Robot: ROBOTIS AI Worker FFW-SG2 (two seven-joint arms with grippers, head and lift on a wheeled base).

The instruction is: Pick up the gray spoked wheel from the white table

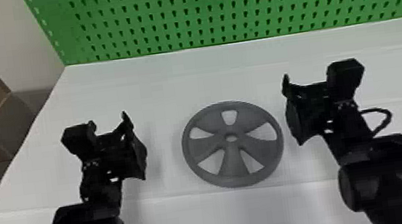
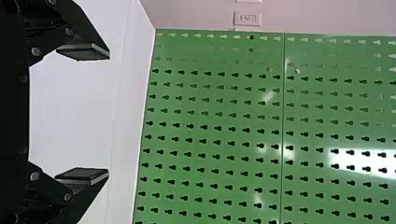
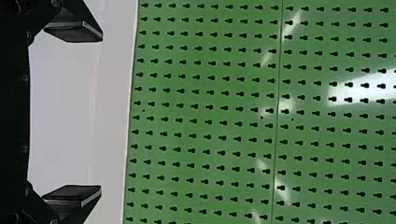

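Note:
My left gripper [image 1: 109, 123] is left of the wheel in the head view, a gap of table between them. My right gripper [image 1: 305, 80] is just right of the wheel's rim. The gray spoked wheel [image 1: 233, 160] lies flat on the white table [image 1: 178, 83], midway between the two arms. In the left wrist view the left gripper [image 2: 83, 114] has its two fingers wide apart with nothing between them. The right gripper [image 3: 73, 113] is likewise open and holds nothing in the right wrist view.
A green pegboard [image 1: 227, 7] stands along the table's back edge. Beyond the table's left edge are a wall and a brown panel. A loop of black cable [image 1: 381, 111] sticks out from the right arm.

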